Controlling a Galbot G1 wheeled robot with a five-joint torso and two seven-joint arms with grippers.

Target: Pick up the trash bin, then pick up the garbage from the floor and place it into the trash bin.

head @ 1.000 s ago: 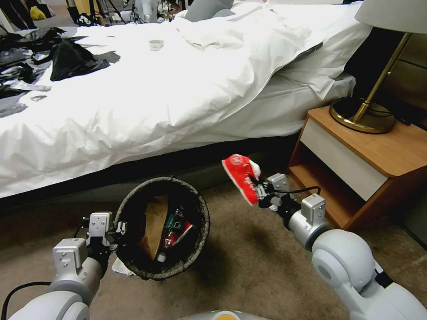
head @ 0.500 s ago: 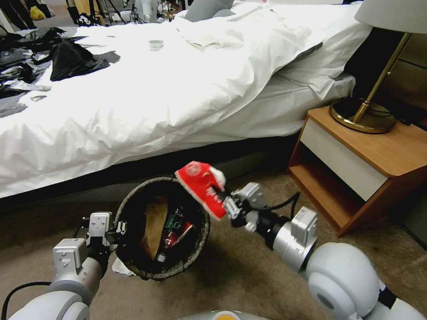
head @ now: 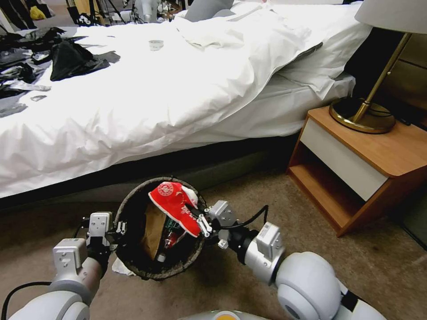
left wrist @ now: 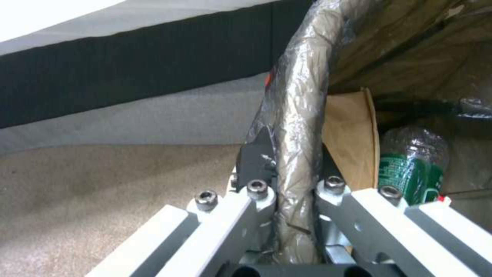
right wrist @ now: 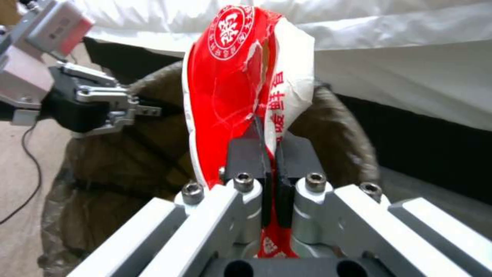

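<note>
The trash bin [head: 133, 262], round with a dark bag folded over its rim, hangs just above the carpet in front of the bed. My left gripper [head: 119, 229] is shut on its rim [left wrist: 300, 127] at the bin's left side. Inside lie a brown paper scrap [head: 153, 226], a green plastic bottle [left wrist: 413, 173] and a red carton. My right gripper [head: 202, 222] is shut on a crushed red-and-white carton [head: 174, 205] [right wrist: 233, 96], held over the bin's opening near its right rim. A white tissue [head: 119, 266] lies on the floor under the bin's left edge.
The bed [head: 155, 98] with a white duvet runs across the back, its dark base just behind the bin. A wooden nightstand [head: 356, 169] with a brass lamp [head: 362, 113] stands at the right. Open carpet [head: 249, 275] lies in front and to the right.
My right gripper has swung left and slightly up with the red-and-white carton, from beside the nightstand to over the bin's opening. The left gripper and bin have stayed put.
</note>
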